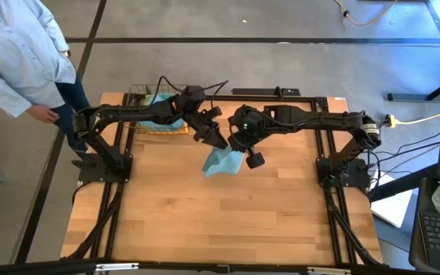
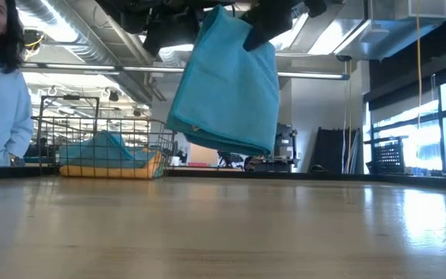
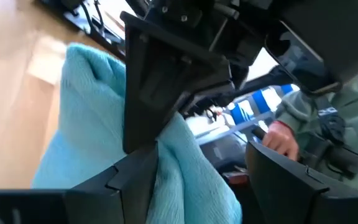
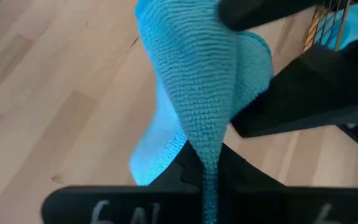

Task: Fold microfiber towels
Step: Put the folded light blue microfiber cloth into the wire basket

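Observation:
A teal microfiber towel (image 2: 227, 85) hangs in the air over the middle of the table, its lower edge clear of the wood. My right gripper (image 4: 207, 171) is shut on its top. My left gripper (image 3: 197, 180) is open, right beside the right one, one finger on each side of the towel's upper part (image 3: 185, 162). In the high view the two grippers meet above the towel (image 1: 221, 162), the left (image 1: 214, 137) coming from the left, the right (image 1: 239, 153) from the right. My right gripper pinches a bunched fold at the towel's top (image 4: 209, 146) between its two fingers, which slant downward. Several layers seem gathered there. The towel hangs slack below the fingers, lifted clear of the table. My left gripper has one finger (image 3: 126, 180) right against the cloth; whether it touches I cannot tell.
A wire basket (image 2: 53, 128) at the table's far left holds more teal cloth on an orange one (image 2: 111, 167). A person in a light blue shirt (image 1: 21, 53) stands beyond the far left corner. Bare wooden tabletop (image 1: 220, 221) lies toward the near edge.

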Robot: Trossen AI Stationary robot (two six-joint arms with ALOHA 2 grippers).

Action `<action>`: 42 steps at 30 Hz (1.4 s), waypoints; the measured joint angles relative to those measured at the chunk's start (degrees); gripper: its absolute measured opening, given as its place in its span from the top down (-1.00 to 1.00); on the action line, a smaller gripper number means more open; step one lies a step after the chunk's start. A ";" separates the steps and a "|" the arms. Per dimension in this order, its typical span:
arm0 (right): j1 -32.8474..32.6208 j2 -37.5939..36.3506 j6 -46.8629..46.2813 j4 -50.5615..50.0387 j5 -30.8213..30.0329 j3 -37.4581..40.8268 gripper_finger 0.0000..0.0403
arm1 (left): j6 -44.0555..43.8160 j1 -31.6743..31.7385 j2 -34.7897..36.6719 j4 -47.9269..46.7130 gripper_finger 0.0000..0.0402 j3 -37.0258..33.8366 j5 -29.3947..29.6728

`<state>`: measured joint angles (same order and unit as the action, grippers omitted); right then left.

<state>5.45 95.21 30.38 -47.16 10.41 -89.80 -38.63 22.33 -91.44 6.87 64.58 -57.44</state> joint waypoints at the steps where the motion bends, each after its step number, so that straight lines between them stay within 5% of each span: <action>1: 0.00 0.11 -0.71 0.08 0.40 0.00 0.97 | 0.09 -0.52 0.02 0.35 -0.16 0.00 1.13; 24: 0.39 0.40 -3.32 -2.95 2.67 0.13 0.97 | 18.71 -8.76 0.37 -6.57 -0.16 0.21 20.38; 42: 3.47 0.54 -4.84 -5.80 3.09 0.17 0.96 | 33.14 -15.19 0.25 -8.83 -0.13 0.15 44.41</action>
<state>8.93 95.74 25.54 -52.97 13.50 -89.62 -5.49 7.14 -91.19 -1.96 64.73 -13.03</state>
